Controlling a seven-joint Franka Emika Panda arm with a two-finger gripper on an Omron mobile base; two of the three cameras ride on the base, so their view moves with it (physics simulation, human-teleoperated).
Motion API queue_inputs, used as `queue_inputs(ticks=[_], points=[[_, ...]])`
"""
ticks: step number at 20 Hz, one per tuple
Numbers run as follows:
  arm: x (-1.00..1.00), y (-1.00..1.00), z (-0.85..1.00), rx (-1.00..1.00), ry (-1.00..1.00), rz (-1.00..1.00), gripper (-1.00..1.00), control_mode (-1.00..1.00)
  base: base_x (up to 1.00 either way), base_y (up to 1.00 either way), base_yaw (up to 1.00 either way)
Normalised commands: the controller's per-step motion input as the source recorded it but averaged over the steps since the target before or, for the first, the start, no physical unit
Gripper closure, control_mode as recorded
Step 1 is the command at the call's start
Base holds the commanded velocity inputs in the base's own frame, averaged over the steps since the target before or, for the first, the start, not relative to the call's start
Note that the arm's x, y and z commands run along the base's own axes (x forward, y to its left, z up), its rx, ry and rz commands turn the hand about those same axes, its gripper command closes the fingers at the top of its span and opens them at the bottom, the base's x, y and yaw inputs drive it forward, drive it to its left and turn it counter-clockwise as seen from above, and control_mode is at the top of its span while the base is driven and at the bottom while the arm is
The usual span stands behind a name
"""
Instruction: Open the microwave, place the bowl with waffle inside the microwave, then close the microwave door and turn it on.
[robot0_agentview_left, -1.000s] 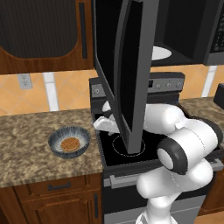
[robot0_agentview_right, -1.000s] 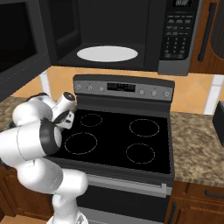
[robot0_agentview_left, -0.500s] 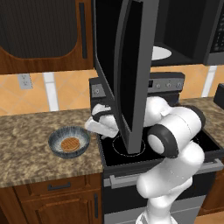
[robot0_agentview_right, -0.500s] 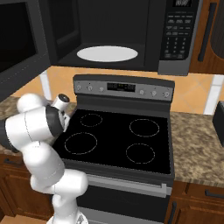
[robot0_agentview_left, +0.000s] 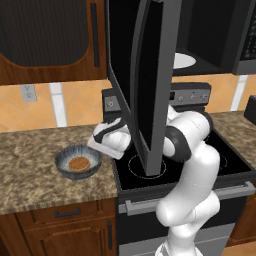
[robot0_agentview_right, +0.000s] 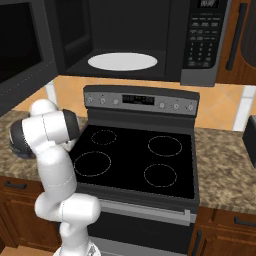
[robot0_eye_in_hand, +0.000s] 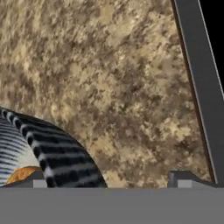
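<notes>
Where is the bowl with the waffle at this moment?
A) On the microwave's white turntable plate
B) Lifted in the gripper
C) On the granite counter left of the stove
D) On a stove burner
C: the bowl with the waffle in it sits on the granite counter left of the stove, while the open gripper hovers beside it, gripping nothing.

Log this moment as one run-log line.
door: microwave door open | gripper: open, beside bowl | waffle: in bowl on counter
</notes>
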Motion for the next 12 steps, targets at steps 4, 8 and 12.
queue_inputs(ticks=[4, 8, 12], points=[[0.26, 0.33, -0.39, 0.0, 0.02, -0.12, -1.0, -1.0, 0.0, 0.0, 0.0], [-0.02, 0.31, -0.3, 0.0, 0.0, -0.06, -1.0, -1.0, 0.0, 0.0, 0.0], [-0.38, 0.44, -0.22, -0.02, -0.04, 0.0, 1.0, -1.0, 0.0, 0.0, 0.0]])
